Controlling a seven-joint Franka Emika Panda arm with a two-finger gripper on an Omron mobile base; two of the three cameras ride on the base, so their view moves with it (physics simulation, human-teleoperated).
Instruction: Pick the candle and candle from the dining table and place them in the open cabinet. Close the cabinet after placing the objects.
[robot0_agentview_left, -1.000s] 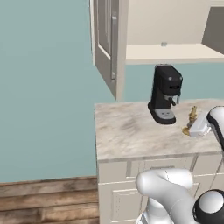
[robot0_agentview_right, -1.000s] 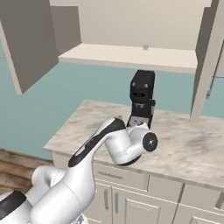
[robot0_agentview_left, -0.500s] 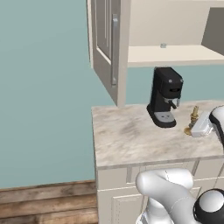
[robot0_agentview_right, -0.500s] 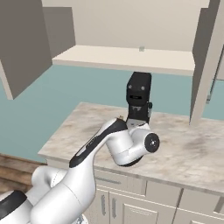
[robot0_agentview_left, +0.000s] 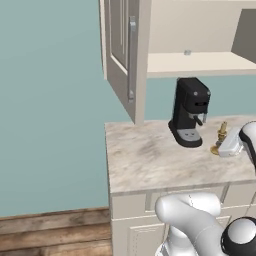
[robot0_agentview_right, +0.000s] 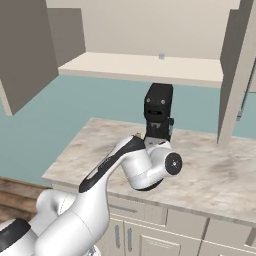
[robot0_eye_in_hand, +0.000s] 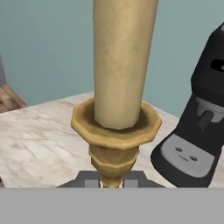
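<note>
A pale-yellow candle (robot0_eye_in_hand: 120, 65) in a brass candlestick (robot0_eye_in_hand: 114, 135) is held by its stem, with my gripper (robot0_eye_in_hand: 111, 180) shut on it. In the left base view the candle (robot0_agentview_left: 220, 136) stands upright at my gripper (robot0_agentview_left: 226, 146), low over the marble counter (robot0_agentview_left: 150, 160), just right of the black coffee machine (robot0_agentview_left: 189, 111). Above hangs the open cabinet, with its cream shelf (robot0_agentview_left: 200, 62) bare apart from a small fitting, and its left door (robot0_agentview_left: 122, 50) swung out. The shelf (robot0_agentview_right: 140, 67) also shows in the right base view. The dining table is out of view.
The coffee machine (robot0_agentview_right: 158, 112) stands at the back of the counter under the shelf, close to the candle. The cabinet doors (robot0_agentview_right: 25, 50) (robot0_agentview_right: 235, 75) jut out on both sides. My arm's elbow (robot0_agentview_right: 150, 167) hangs over the counter front. Teal wall lies behind.
The whole picture has shifted a little, so the camera has moved. The candle stays in my shut gripper beside the coffee machine.
</note>
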